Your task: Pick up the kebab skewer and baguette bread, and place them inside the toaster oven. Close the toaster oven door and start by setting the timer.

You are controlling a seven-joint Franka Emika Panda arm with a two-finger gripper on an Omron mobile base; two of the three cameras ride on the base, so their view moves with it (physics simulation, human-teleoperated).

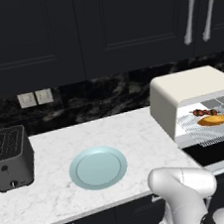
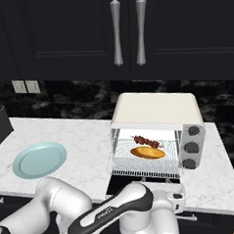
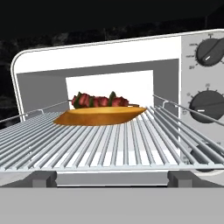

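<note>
The cream-white toaster oven (image 2: pixel 155 110) stands on the counter with its door (image 2: pixel 135 185) folded down flat. Its wire rack (image 3: pixel 109 144) carries the golden baguette bread (image 3: pixel 100 116), and the kebab skewer (image 3: pixel 98 101) lies just behind it. Both also show in the left base view, skewer (image 1: pixel 204 113) and baguette (image 1: pixel 214 120). My gripper (image 3: pixel 112 178) hovers low in front of the rack's edge, level with it, jaws wide open and empty. Three knobs (image 2: pixel 191 147) line the oven's right panel; which one is the timer I cannot tell.
A pale blue plate (image 1: pixel 98 167) sits empty on the marble counter (image 1: pixel 59 191), left of the oven. A dark grey slot toaster (image 1: pixel 10 157) stands at the far left. Dark upper cabinets with long silver handles (image 2: pixel 128 32) hang above.
</note>
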